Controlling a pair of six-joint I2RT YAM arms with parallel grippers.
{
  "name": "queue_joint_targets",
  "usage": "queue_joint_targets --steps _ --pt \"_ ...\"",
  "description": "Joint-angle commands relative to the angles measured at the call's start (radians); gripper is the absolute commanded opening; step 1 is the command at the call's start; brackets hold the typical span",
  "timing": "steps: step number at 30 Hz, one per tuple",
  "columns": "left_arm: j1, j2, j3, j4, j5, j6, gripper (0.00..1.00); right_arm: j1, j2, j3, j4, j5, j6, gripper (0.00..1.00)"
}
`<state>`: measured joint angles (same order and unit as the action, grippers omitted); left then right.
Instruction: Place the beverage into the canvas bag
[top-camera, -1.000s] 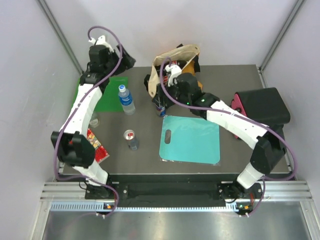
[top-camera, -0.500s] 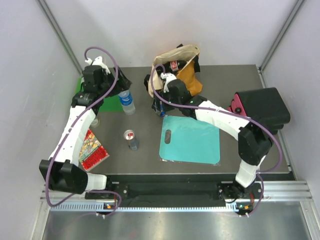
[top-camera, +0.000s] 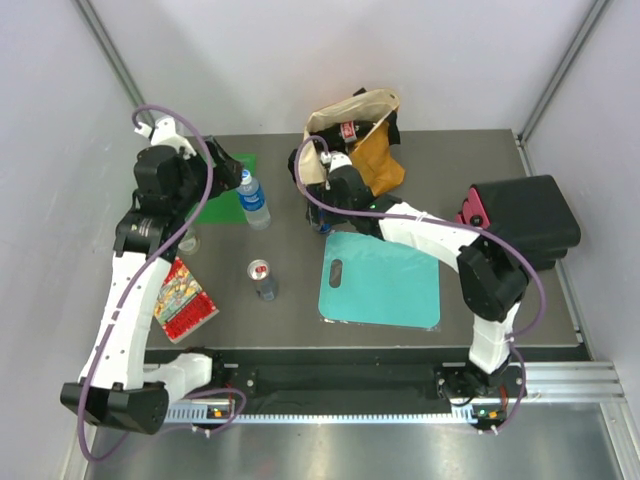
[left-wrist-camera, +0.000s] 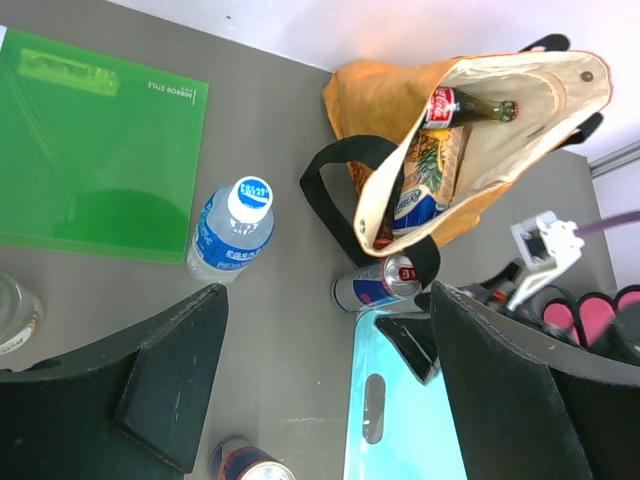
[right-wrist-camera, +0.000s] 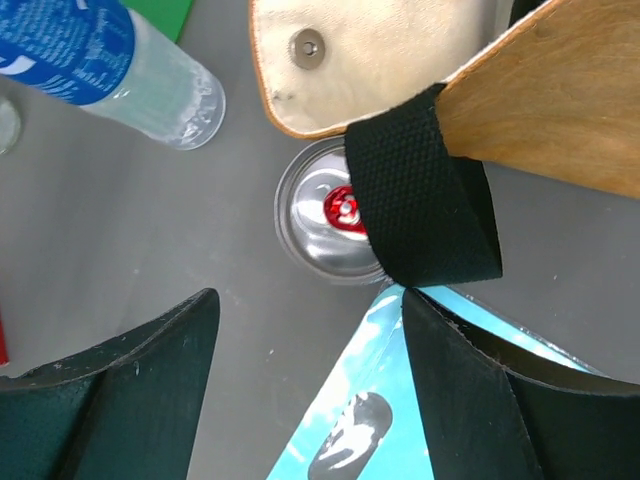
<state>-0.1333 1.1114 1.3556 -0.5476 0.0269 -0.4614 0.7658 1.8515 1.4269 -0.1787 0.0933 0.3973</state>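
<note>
The mustard-yellow canvas bag (top-camera: 375, 150) lies open at the back of the table, with a cola bottle (left-wrist-camera: 470, 105) and snack packs inside it. A blue-and-silver beverage can (right-wrist-camera: 330, 225) stands right by its mouth, partly under a black strap (right-wrist-camera: 425, 190). My right gripper (right-wrist-camera: 310, 390) hangs open just above this can (top-camera: 320, 218), with nothing between its fingers. My left gripper (left-wrist-camera: 320, 390) is open and empty, held high over the table's left side (top-camera: 200, 172). A water bottle (left-wrist-camera: 232, 228) lies left of the bag. A second can (top-camera: 260, 272) stands mid-table.
A teal cutting board (top-camera: 380, 280) lies in front of the bag and a green board (left-wrist-camera: 90, 150) lies at the back left. A black box (top-camera: 525, 215) stands on the right. A glass (top-camera: 187, 240) and a snack packet (top-camera: 182, 300) lie at the left edge.
My left arm has pulled back leftward and risen away from the water bottle. The right gripper has come down over the can by the bag. Both stayed open.
</note>
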Motion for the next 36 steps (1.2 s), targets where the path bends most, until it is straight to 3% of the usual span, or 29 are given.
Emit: queue_joint_targets --steps 1,7,20,23,27,36 --pt "0.003 -0.045 -0.024 0.003 0.004 0.000 0.86 0.017 0.029 0.041 0.085 0.083 0.012 0.75" --pt "0.003 -0.076 -0.055 -0.008 0.007 -0.003 0.86 0.017 0.054 0.052 0.157 0.103 -0.002 0.79" --pt "0.003 -0.117 -0.079 0.006 0.050 -0.019 0.87 0.017 0.127 0.101 0.157 0.151 0.005 0.75" --pt "0.003 -0.124 -0.085 0.009 0.041 -0.014 0.87 0.018 0.115 0.092 0.143 0.152 -0.008 0.63" --pt "0.003 -0.124 -0.085 0.008 0.033 -0.008 0.87 0.017 0.046 0.034 0.159 0.138 -0.023 0.38" --pt "0.003 -0.116 -0.159 0.066 0.041 -0.020 0.86 0.018 -0.118 -0.026 0.118 -0.006 -0.049 0.06"
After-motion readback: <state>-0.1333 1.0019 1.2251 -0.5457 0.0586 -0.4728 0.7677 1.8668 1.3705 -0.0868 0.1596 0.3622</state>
